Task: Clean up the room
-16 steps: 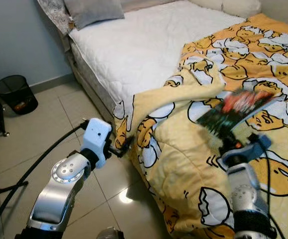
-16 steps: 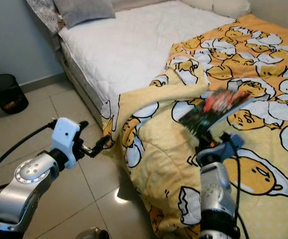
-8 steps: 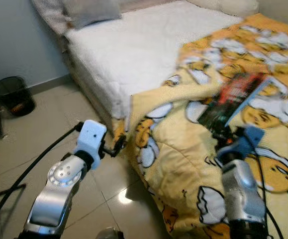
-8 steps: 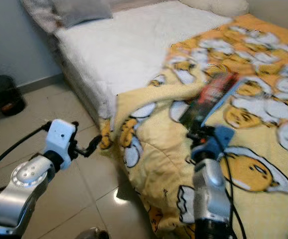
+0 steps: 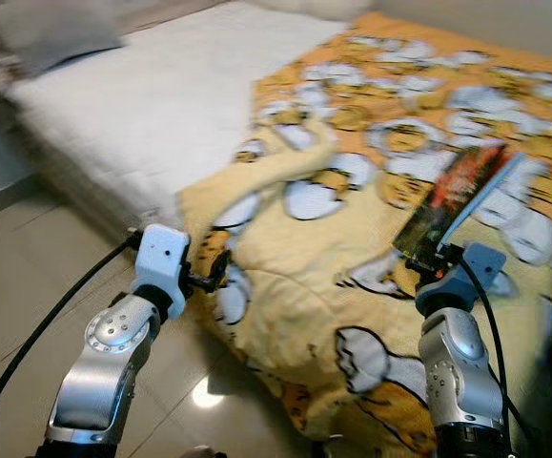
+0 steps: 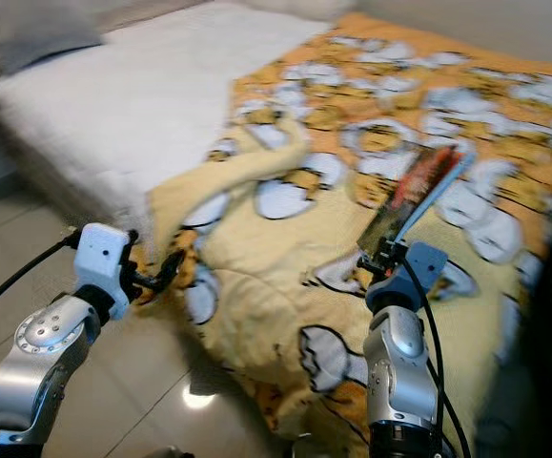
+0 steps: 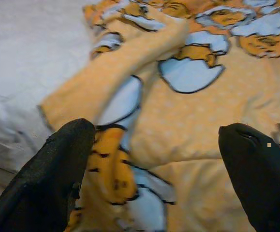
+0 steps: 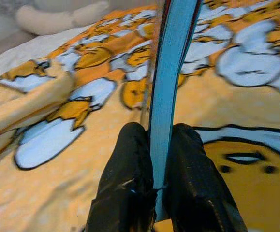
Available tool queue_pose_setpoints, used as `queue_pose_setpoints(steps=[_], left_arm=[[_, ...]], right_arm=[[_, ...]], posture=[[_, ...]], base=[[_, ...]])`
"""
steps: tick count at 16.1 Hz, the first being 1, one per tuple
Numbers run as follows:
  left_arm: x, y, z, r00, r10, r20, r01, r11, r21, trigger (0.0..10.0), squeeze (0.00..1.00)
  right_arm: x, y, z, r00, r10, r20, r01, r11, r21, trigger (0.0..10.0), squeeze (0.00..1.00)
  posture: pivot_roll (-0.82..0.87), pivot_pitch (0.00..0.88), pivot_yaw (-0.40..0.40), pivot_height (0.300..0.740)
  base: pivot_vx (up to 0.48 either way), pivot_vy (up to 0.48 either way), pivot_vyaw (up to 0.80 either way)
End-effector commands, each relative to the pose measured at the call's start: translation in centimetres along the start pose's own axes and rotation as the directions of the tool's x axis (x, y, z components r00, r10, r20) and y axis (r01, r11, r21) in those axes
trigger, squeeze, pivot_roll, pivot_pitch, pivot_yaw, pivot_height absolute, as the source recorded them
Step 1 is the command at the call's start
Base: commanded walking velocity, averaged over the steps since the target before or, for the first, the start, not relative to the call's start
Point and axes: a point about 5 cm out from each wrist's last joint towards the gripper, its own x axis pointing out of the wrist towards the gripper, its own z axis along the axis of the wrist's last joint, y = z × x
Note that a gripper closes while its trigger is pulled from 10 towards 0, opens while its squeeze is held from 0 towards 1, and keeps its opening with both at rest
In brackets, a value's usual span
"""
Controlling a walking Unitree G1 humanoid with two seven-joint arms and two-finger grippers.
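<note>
The right pincer (image 8: 154, 159) is clamped on the lower edge of a book (image 5: 452, 196), holding it upright above the yellow egg-print blanket (image 5: 323, 277), as it did 1 second ago. The left pincer (image 7: 154, 159) has its 2 fingers (image 7: 57, 169) spread wide, empty, just before the blanket's folded corner at the bed (image 5: 113, 105) edge. The camera has swung right: the black bin seen earlier beyond the left pincer has left the frame.
</note>
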Motion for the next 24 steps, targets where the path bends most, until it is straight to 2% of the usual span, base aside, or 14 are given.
queue_pose_setpoints(steps=[1, 2, 4, 5, 7, 8, 9, 10, 11, 13, 17, 20, 24], left_arm=[[-0.3, 0.4, 0.4, 1.0, 0.022, 0.012, -0.022, 1.0, -0.012, 10.0, 0.14], [-0.3, 0.4, 0.4, 1.0, 0.021, 0.021, -0.021, 1.0, -0.001, 10.0, 0.14], [-0.1, 0.8, 0.1, 0.998, 0.061, -0.004, -0.061, 0.996, -0.07, 10.0, 0.16], [0.0, 0.7, 0.0, 0.999, 0.054, -0.004, -0.054, 0.996, -0.068, 10.0, 0.16], [0.1, 0.2, 0.8, 0.997, 0.044, 0.058, -0.041, 0.998, -0.047, 10.0, 0.14], [0.3, 0.4, 1.4, 0.992, 0.067, 0.104, -0.062, 0.997, -0.05, 10.0, 0.14], [0.5, 0.5, 1.6, 0.991, 0.073, 0.112, -0.068, 0.997, -0.045, 10.0, 0.13], [0.7, 0.5, 1.4, 0.994, 0.067, 0.087, -0.067, 0.998, -0.003, 10.0, 0.09], [0.8, 0.4, 1.3, 0.995, 0.062, 0.083, -0.062, 0.998, 0.006, 10.0, 0.08], [0.9, 0.6, 1.3, 0.994, 0.065, 0.082, -0.067, 0.998, 0.022, 10.0, 0.09], [1.0, 1.3, 1.3, 0.993, 0.085, 0.083, -0.089, 0.995, 0.036, 10.0, 0.09], [1.5, 1.3, 1.3, 0.993, 0.085, 0.081, -0.09, 0.994, 0.056, 10.0, 0.09], [1.6, 1.7, 0.9, 0.993, 0.102, 0.066, -0.105, 0.994, 0.042, 10.0, 0.09]], right_arm=[[0.0, 1.3, 0.8, 0.998, 0.046, 0.032, -0.047, 0.998, 0.035, 10.0, 0.0], [-0.1, 1.4, 0.6, 0.999, 0.046, 0.017, -0.047, 0.998, 0.03, 10.0, 0.0], [-0.2, 1.6, 0.4, 0.999, 0.046, 0.011, -0.046, 0.999, -0.022, 10.0, 0.0], [-0.3, 1.5, 0.4, 0.999, 0.041, 0.008, -0.041, 0.999, -0.019, 10.0, 0.0], [-0.7, 0.7, 0.5, 1.0, 0.014, 0.015, -0.013, 0.999, -0.038, 10.0, 0.0], [-0.6, 0.4, 0.6, 1.0, -0.007, 0.015, 0.008, 0.998, -0.066, 10.0, 0.0], [-0.5, 0.4, 0.5, 1.0, -0.004, 0.013, 0.005, 0.996, -0.094, 10.0, 0.0], [-0.5, 0.8, 0.4, 1.0, 0.027, -0.012, -0.028, 0.996, -0.081, 10.0, 0.0], [-0.5, 1.0, 0.5, 0.999, 0.039, -0.014, -0.04, 0.996, -0.081, 10.0, 0.0], [-0.6, 1.8, 0.3, 0.989, 0.14, -0.046, -0.143, 0.988, -0.052, 10.0, 0.0], [-0.6, 2.7, 0.4, 0.977, 0.2, -0.069, -0.202, 0.979, -0.029, 10.0, 0.0], [-0.2, 3.2, 0.5, 0.967, 0.241, -0.084, -0.246, 0.968, -0.056, 10.0, 0.0], [-0.1, 3.1, 0.4, 0.962, 0.249, -0.115, -0.262, 0.959, -0.109, 10.0, 0.0]], posture=[[0.01, 0.0, 0.014, 0.74], [0.01, 0.0, 0.006, 0.74], [-0.01, 0.0, 0.013, 0.74], [-0.02, 0.0, 0.018, 0.74], [-0.03, 0.0, 0.022, 0.74], [-0.04, 0.0, 0.024, 0.74], [-0.05, 0.0, 0.025, 0.74], [-0.05, 0.0, 0.027, 0.74], [-0.05, 0.0, 0.027, 0.74], [-0.05, 0.0, 0.025, 0.74], [-0.05, 0.0, 0.026, 0.74], [-0.06, 0.0, 0.032, 0.74], [-0.06, 0.0, 0.031, 0.74]], base=[[0.0, 0.0, -0.8], [0.0, 0.0, -0.8], [0.0, 0.0, -0.8], [0.0, 0.0, -0.8], [0.0, 0.0, -0.8], [0.0, 0.0, -0.8], [0.0, 0.0, -0.8], [0.0, 0.0, -0.8], [0.0, 0.0, -0.8], [0.0, 0.0, -0.8], [0.0, 0.196, -0.8], [0.0, 0.263, -0.66], [0.0, 0.301, 0.0]])
